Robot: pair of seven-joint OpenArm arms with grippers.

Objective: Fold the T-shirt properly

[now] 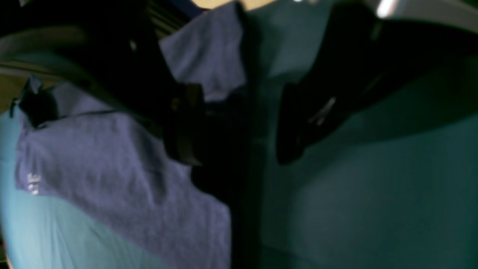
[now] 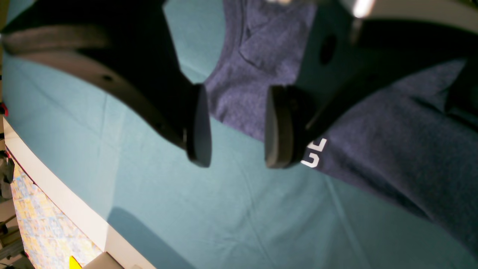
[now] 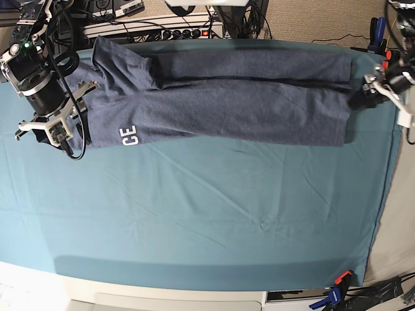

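The slate-blue T-shirt [image 3: 227,97] lies folded into a long band across the far part of the table, with white letters "CE" [image 3: 128,136] near its left end. My right gripper [image 3: 65,126] hovers at that left end. In the right wrist view it [image 2: 237,160] is open and empty, well above the shirt's edge [image 2: 246,97] and beside the lettering [image 2: 315,153]. My left gripper [image 3: 360,98] is at the shirt's right end. In the blurred left wrist view it [image 1: 239,158] is open, straddling the edge of the shirt [image 1: 112,157].
The teal tablecloth [image 3: 207,214] covers the table. Cables and a power strip [image 3: 162,29] run along the far edge. Clamps grip the cloth at the near right corner [image 3: 337,288] and the far right [image 3: 376,29]. The white table edge [image 2: 56,194] shows in the right wrist view.
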